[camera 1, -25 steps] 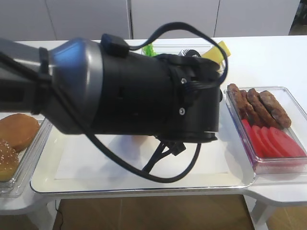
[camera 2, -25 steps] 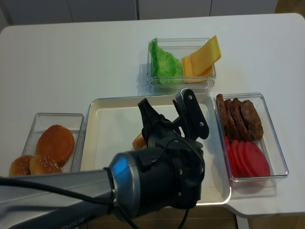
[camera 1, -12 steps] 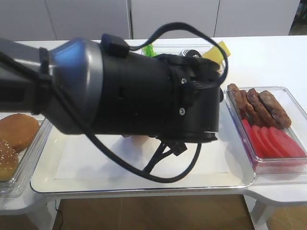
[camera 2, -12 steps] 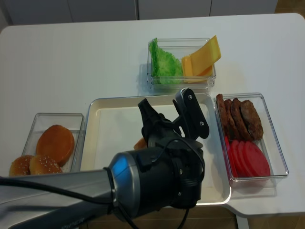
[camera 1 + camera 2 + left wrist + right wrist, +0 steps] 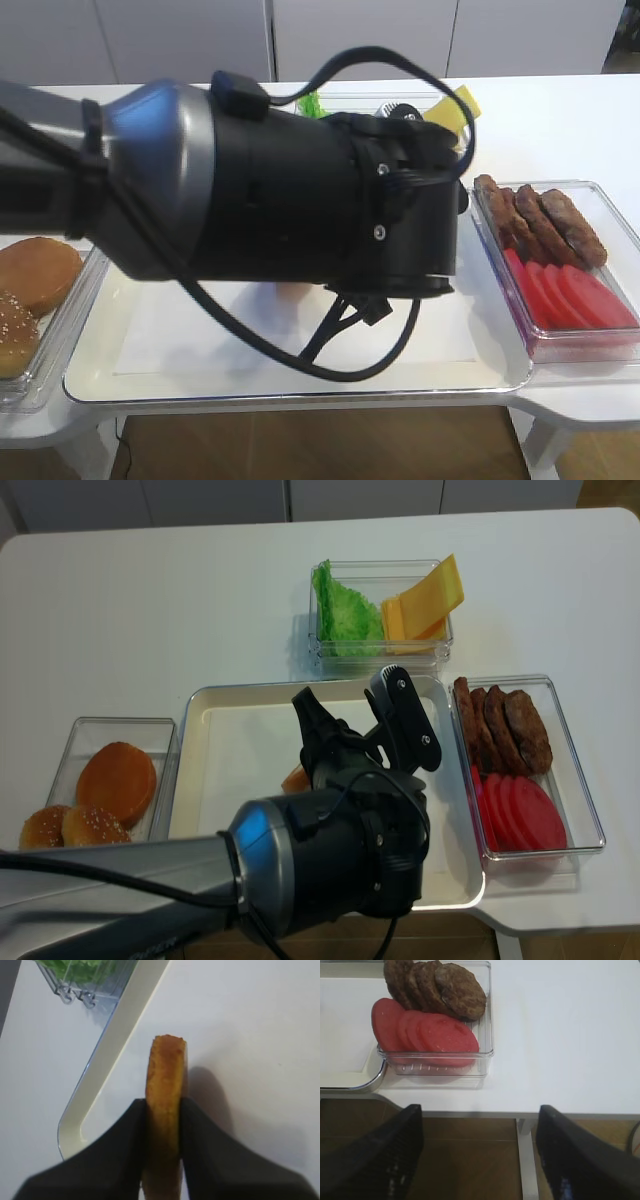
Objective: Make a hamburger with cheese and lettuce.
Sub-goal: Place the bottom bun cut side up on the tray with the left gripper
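My left gripper [image 5: 165,1105] is shut on the hamburger's bun half [image 5: 166,1090], held on edge with its golden-brown rim up, just over the white tray [image 5: 112,1047]. From above, only a sliver of the bun [image 5: 295,778] shows beside the big left arm [image 5: 330,850], which hides the fingers. The lettuce [image 5: 340,608] and the cheese slices [image 5: 425,600] share a clear box behind the tray [image 5: 230,702]. A little lettuce [image 5: 80,967] shows in the left wrist view. My right gripper [image 5: 479,1110] is open and empty, short of the table's front edge.
A clear box at the right holds brown patties [image 5: 500,725] and red tomato slices [image 5: 520,810]; it also shows in the right wrist view [image 5: 435,1025]. A box at the left holds a domed bun top [image 5: 115,775] and sesame buns [image 5: 70,828].
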